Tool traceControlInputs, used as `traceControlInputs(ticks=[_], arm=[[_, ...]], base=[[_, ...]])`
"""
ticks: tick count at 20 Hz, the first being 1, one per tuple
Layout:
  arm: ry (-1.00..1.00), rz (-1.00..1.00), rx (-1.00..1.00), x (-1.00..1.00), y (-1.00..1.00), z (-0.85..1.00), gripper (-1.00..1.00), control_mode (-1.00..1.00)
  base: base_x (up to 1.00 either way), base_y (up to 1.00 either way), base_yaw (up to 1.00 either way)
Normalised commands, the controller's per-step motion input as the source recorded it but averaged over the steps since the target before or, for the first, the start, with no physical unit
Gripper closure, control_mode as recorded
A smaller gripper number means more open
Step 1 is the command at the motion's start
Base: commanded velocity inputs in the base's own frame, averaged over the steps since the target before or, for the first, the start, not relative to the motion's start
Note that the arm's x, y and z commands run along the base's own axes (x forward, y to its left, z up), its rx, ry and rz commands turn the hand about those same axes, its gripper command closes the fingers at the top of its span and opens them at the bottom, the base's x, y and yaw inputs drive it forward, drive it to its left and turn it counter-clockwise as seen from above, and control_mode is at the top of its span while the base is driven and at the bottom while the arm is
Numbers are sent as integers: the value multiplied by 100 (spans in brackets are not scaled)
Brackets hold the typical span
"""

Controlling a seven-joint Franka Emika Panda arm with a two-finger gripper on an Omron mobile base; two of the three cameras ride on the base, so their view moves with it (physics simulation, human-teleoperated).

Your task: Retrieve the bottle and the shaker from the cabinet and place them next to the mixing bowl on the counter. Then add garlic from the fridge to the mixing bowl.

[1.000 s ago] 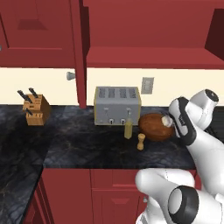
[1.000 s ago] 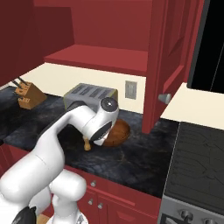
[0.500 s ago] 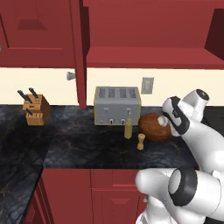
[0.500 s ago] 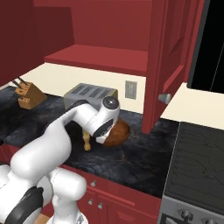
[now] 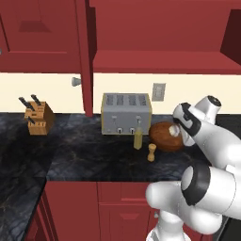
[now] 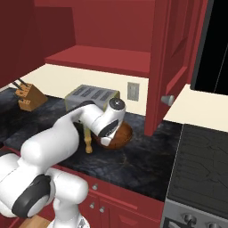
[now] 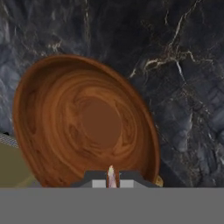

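You've got the counter (image 5: pixel 84 155) carrying everything: toaster (image 5: pixel 126 113) at the back, wooden mixing bowl (image 5: pixel 165 136) to its right, and the 2 cabinet items already down beside the bowl, the bottle (image 5: pixel 138 139) just in front of the toaster and the shaker (image 5: pixel 151 152) a bit nearer the counter edge, both upright, both just left of the bowl. So the cabinet part looks done; cabinet door (image 6: pixel 171 67) hangs open. Knife block (image 5: pixel 38 117) sits far left, not involved. What's left is the garlic step, and it looks close to finished: in the hand view your fingers (image 7: pixel 111 178) are pressed together on a small pale sliver, probably the garlic (image 7: pixel 111 176), pointed down over the near rim of the bowl (image 7: pixel 85 122). Bowl interior is bare wood, nothing in it yet, so the drop is still to come. Can't confirm it's garlic from that sliver, too small. Versus 1 second earlier: bottle, shaker, bowl and toaster haven't shifted, the base views haven't moved, and only the arm differs, with the wrist now slightly higher and tipped more over the bowl in the left base view.
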Motion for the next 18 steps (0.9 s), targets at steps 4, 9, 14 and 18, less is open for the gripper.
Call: traceControlInputs(ticks=[4,9,14,18], arm=[[3,0,-1,7,0,-21,100,-100],[6,0,-2,19,0,-20,100,-100],[7,0,-3,23,0,-19,100,-100],[8,0,-2,21,0,-18,100,-100]], base=[[0,0,0],[0,0,0],[0,0,0],[0,0,0]])
